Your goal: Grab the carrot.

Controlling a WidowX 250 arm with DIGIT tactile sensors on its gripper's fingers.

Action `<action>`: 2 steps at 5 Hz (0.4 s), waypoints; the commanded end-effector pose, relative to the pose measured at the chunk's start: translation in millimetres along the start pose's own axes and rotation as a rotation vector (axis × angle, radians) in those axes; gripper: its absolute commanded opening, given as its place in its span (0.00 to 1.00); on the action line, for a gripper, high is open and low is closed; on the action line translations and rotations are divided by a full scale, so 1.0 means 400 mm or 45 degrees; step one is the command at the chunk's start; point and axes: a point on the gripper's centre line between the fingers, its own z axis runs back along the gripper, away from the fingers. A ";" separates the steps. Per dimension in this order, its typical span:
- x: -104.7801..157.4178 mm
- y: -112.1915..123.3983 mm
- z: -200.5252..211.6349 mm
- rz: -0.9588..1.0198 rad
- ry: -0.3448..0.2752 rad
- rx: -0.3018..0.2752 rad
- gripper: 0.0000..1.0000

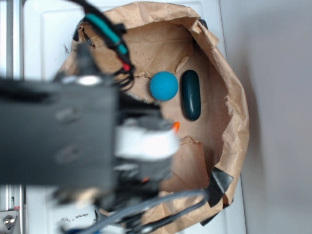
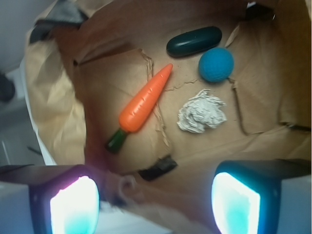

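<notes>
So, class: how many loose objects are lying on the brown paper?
4: an orange plastic carrot left of centre, a crumpled grey paper wad beside it, a blue ball and a dark green capsule farther back. The arm may hide others.

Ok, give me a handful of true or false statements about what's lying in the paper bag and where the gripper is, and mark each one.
1. The carrot lies on the brown paper with its green stem toward the gripper. True.
2. The gripper is shut on the carrot. False: the jaws stand apart, and in the wrist view the carrot lies clear of both fingers.
3. The blue ball sits beside the dark green capsule. True.
4. The crumpled white paper wad rests on top of the carrot. False: it lies beside the carrot, apart from it.
5. In the exterior view the whole carrot is visible. False: the arm covers nearly all of it; only an orange tip shows.
</notes>
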 end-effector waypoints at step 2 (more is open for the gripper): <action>0.081 -0.004 -0.167 0.268 -0.222 0.079 1.00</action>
